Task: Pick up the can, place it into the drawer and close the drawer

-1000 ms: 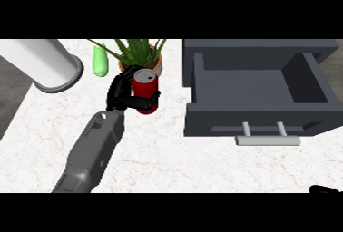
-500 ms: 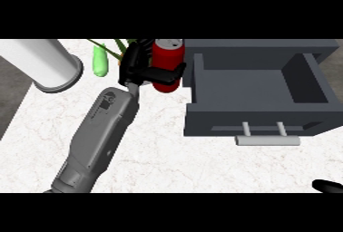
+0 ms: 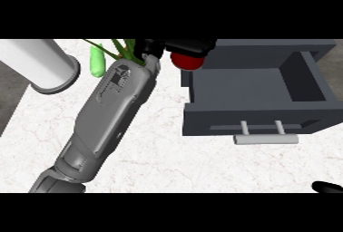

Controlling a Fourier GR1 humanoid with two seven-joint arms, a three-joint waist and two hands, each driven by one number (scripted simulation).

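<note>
Counter (image 3: 161, 158) of white marble carries, from the left, one pale grey cylinder (image 3: 41, 63) at ten o'clock; next to it one small green vegetable (image 3: 97, 62), then the green leaves of one plant (image 3: 120, 47) at eleven o'clock; over these slants one grey forearm ending in the black left hand (image 3: 184, 45) at twelve o'clock, its fingers curled round the one red can (image 3: 187, 60), which hangs at the back left corner of the one open dark grey drawer (image 3: 254, 120) (not yet inside it). I judge the carry to be the step in hand: the can should travel rightwards until it is well over the drawer's floor, clear of the left wall, before it goes down. One pale bar handle (image 3: 264, 139) fronts the drawer; at five o'clock only a black tip of the right hand (image 3: 328, 187) shows, and I cannot tell how its fingers stand.
</note>
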